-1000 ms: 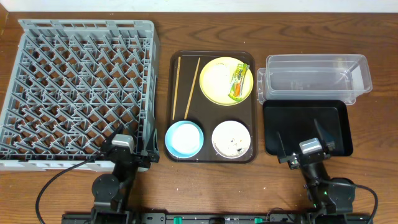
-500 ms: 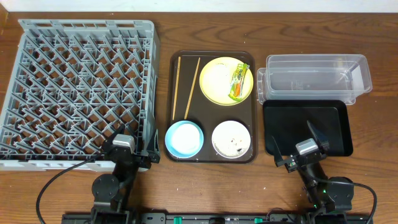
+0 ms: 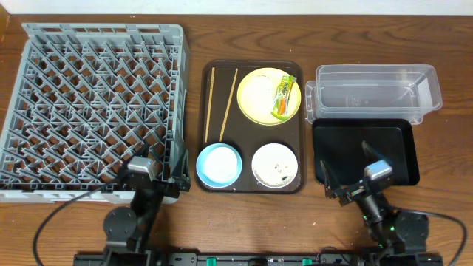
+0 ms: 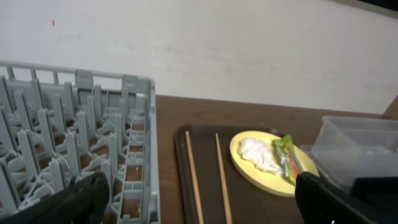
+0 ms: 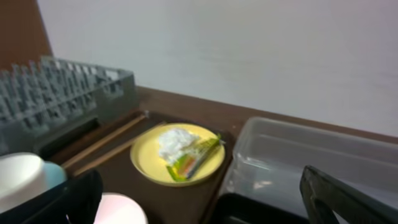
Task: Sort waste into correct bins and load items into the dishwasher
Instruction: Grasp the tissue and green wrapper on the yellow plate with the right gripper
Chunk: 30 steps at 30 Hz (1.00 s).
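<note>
1. Left gripper (image 4: 205, 205) & right gripper (image 5: 199, 202): jaws wide on both, nothing held, so you're free to reach.
2. Green wrapper (image 5: 194, 157) lies on the yellow plate (image 5: 148, 168), ahead-left of the right jaws. Clear bin (image 5: 298, 155) is ahead-right, prob the handy drop.

L hand (image 4: 199, 190) open, empty | R hand (image 5: 199, 186) open, empty
</note>
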Tool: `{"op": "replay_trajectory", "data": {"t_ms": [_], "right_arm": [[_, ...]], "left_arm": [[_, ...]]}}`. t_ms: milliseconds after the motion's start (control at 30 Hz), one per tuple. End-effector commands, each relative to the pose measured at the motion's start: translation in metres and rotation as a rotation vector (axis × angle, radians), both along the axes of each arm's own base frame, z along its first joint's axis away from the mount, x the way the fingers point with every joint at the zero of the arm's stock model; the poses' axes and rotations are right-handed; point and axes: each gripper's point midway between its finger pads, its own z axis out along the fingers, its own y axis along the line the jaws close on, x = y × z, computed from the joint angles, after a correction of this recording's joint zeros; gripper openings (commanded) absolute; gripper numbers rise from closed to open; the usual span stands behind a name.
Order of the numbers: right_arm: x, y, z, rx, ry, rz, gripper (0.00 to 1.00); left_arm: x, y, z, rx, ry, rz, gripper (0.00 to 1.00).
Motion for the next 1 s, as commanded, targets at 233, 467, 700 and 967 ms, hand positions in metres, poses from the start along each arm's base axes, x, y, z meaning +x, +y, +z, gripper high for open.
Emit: {"op": "replay_trajectory", "data": {"t_ms": [233, 467, 700, 967], "right_arm": [[0.042, 0.006, 0.047, 0.014, 0.485, 0.014, 0.99], [0.084, 0.03, 0.059, 0.087, 0.791, 0.092, 0.99], [0.1, 0.097, 0.07, 0.223, 0.815, 0.449, 0.97], [0.129, 0.124, -0.011, -0.227, 1.008, 0.06, 0.99]], "left_arm": [[0.029, -0.018, 0.043, -0.023, 0.364, -0.08, 0.96], [0.035, -0.069, 0.085, -0.101, 0.438, -0.392, 0.96], [0.024, -0.077, 0.091, -0.118, 0.446, -0.452, 0.96], [0.022, -0.072, 0.08, -0.116, 0.498, -0.417, 0.96]]}}
